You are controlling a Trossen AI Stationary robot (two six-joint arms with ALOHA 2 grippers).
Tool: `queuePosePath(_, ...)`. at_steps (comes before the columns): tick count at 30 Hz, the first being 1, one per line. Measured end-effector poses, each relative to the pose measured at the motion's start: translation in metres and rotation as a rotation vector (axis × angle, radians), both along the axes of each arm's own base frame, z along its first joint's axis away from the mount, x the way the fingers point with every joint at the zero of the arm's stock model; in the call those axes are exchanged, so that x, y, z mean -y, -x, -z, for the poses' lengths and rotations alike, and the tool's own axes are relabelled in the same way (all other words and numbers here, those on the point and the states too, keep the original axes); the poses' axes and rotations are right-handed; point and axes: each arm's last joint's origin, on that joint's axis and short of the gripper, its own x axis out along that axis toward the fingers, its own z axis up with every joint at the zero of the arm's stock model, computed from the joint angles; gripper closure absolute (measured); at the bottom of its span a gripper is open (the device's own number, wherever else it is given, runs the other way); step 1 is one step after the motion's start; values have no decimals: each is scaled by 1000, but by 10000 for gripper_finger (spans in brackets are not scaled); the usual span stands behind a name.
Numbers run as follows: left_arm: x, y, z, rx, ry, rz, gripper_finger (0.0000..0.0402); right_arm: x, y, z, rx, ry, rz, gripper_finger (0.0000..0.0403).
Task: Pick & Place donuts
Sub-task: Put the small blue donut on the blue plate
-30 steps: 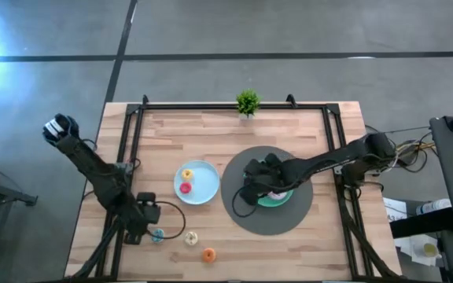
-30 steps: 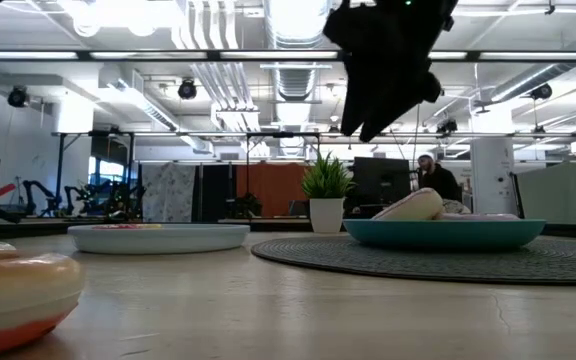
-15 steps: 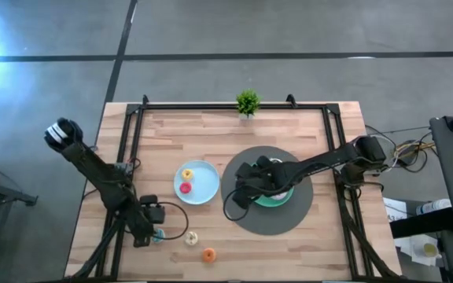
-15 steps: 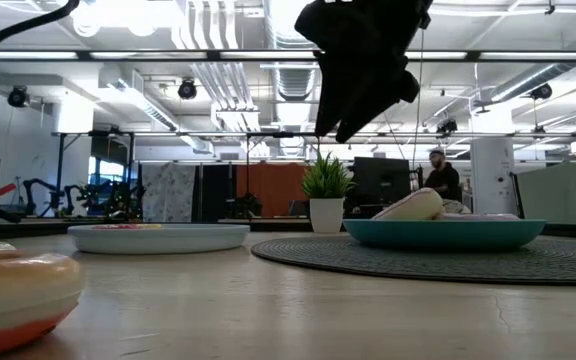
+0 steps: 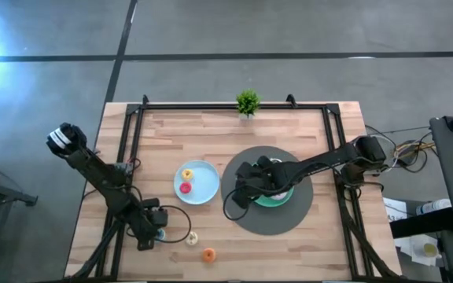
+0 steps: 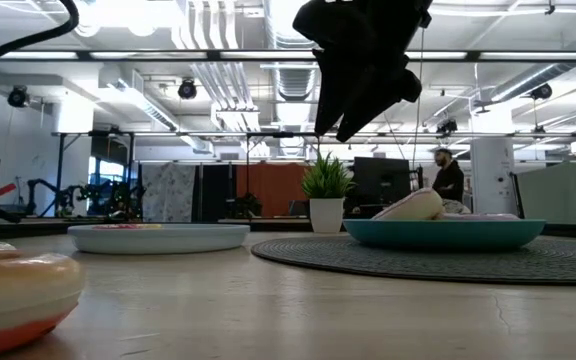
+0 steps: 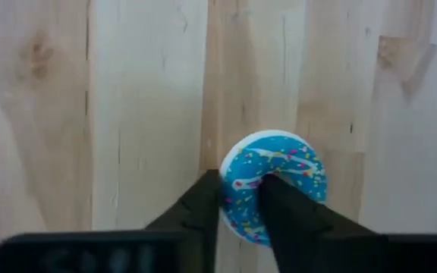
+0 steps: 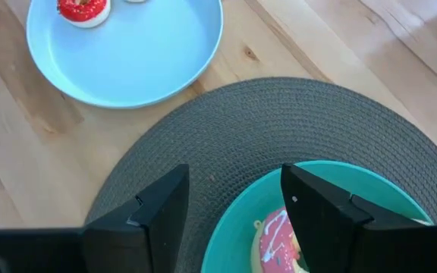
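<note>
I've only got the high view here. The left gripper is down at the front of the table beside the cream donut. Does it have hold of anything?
Observer: Yes. In the left wrist view, the left gripper is shut on the teal sprinkled donut, one finger in the hole and one outside the rim.
Operator: And is the right gripper carrying anything?
Observer: No. The right wrist view shows the right gripper open and empty, over the grey mat by the rim of the teal plate.
Operator: The arm hides that plate from me. What's on it?
Observer: A pink frosted donut lies on it.
</note>
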Motion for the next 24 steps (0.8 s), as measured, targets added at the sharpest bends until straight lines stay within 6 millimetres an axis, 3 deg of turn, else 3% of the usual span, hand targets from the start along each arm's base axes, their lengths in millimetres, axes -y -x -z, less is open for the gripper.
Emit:
queuePosePath(3, -1, -1, -6, 16, 8, 11, 384, 0, 1, -3, 10, -3, 0, 200)
queuePosePath(6, -7, -4, -18, 40, -1, 17, 395, 0, 3, -10, 35, -8, 1, 200)
queuePosePath(9, -26, -10, -30, 75, -86, 1, 399, 1, 6, -18, 56, -2, 7, 200)
queuePosePath(18, -118, -72, -51, 285, -236, -132, 401, 5, 12, -28, 87, 46, 36, 200)
queuePosePath(24, -179, -95, -44, 220, -339, -189, 401, 6, 14, -27, 79, 40, 62, 200)
